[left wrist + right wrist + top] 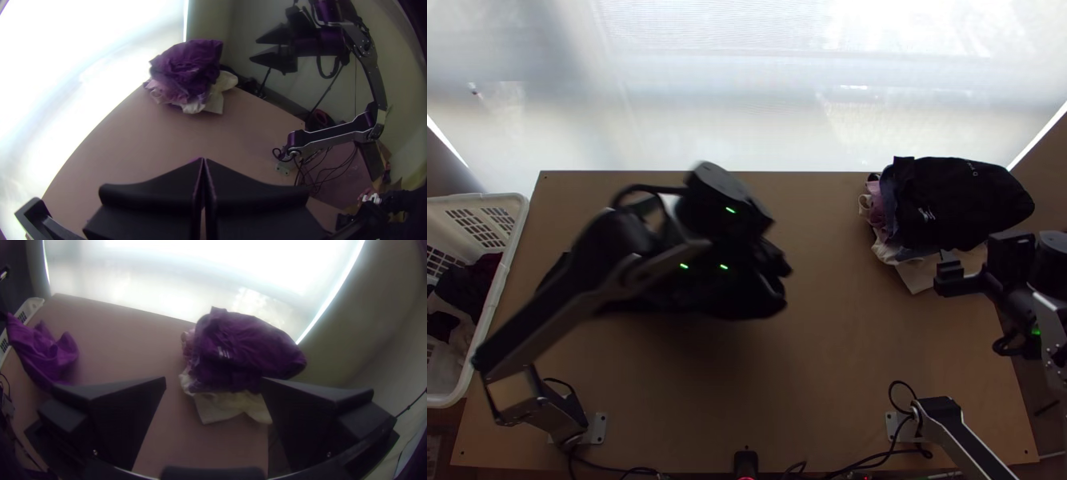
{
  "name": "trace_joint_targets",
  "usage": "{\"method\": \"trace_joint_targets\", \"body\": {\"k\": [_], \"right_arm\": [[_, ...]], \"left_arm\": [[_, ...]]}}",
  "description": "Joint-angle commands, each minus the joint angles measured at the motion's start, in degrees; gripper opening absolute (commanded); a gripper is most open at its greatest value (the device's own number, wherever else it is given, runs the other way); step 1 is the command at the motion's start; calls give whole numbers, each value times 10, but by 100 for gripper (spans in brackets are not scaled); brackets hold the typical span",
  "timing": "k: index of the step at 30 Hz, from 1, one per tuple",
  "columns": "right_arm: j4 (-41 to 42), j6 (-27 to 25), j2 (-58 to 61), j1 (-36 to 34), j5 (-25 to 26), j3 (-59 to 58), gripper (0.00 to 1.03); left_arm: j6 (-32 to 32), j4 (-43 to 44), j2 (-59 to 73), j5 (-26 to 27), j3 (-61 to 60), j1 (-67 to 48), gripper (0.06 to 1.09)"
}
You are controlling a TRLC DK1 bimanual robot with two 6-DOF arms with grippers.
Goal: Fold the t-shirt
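Left gripper: tips together, hold unclear | right gripper: wide apart, empty | could bunch black shirt, centre-left, pulling one-handed

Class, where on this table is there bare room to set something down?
Bare tabletop shows between the dark cloth and the clothes pile, and nearer, between the left base and right base. It is crowded where the left arm spans the cloth, and at the far right, with the right gripper by the pile.
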Motion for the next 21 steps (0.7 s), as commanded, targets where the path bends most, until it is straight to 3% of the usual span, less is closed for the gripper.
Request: {"method": "trace_joint_targets", "body": {"k": [1,4,5,6,7,8,16,19,21], "right_arm": [[-3,-49,-88,-111,1,-89,98],[-11,-52,-120,-138,1,-119,98],[-14,-52,-132,-138,1,-135,98],[-15,-52,-145,-139,1,-153,98],[-15,-52,-154,-139,0,-170,98],[-15,-49,-162,-139,0,-185,98],[-11,-27,-167,-118,-2,-220,98],[-15,-20,-151,-80,-3,-204,98],[-23,-10,-139,-39,-5,-196,98]], "left_arm": [[-1,121,104,-10,32,-108,10],[-31,202,137,-10,44,-120,10],[-36,221,150,-12,50,-126,15],[-37,235,159,-16,52,-135,38],[-35,241,168,-22,53,-145,77],[-35,241,174,-24,53,-153,107],[-35,209,124,-25,17,-142,104],[-33,177,81,-25,4,-100,104],[4,114,50,-25,-20,-68,104]]}}
